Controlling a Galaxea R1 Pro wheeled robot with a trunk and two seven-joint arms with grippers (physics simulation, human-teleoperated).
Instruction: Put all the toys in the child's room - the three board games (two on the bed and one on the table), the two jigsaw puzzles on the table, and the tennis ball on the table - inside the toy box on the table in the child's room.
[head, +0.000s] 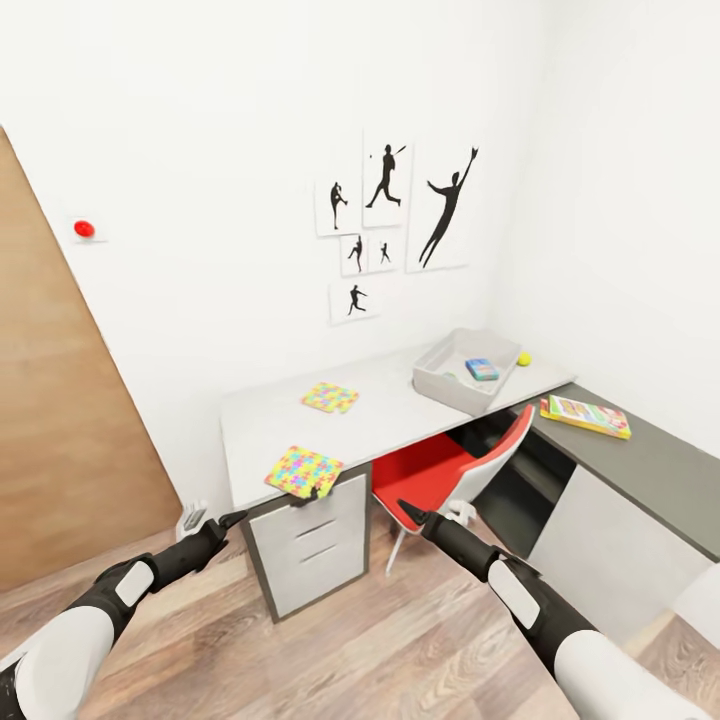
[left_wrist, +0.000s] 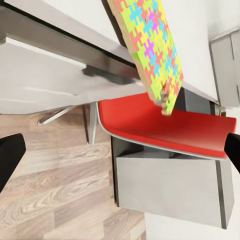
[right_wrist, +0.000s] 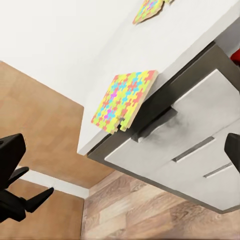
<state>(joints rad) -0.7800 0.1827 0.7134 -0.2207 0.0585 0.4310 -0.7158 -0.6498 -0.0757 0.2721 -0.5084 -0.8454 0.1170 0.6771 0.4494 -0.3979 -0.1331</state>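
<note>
On the white table lie two jigsaw puzzles: one flat further back, one overhanging the front edge above the drawers. The grey toy box stands at the table's right end with a blue board game inside. The yellow tennis ball rests just right of the box. A yellow-red board game lies on the dark grey top. My left gripper and right gripper hang open and empty below the table's front. The bed is out of view.
A red chair is tucked under the table's right half, next to the grey drawer unit. A low cabinet with a dark grey top runs along the right wall. A wooden door is at the left, over wood floor.
</note>
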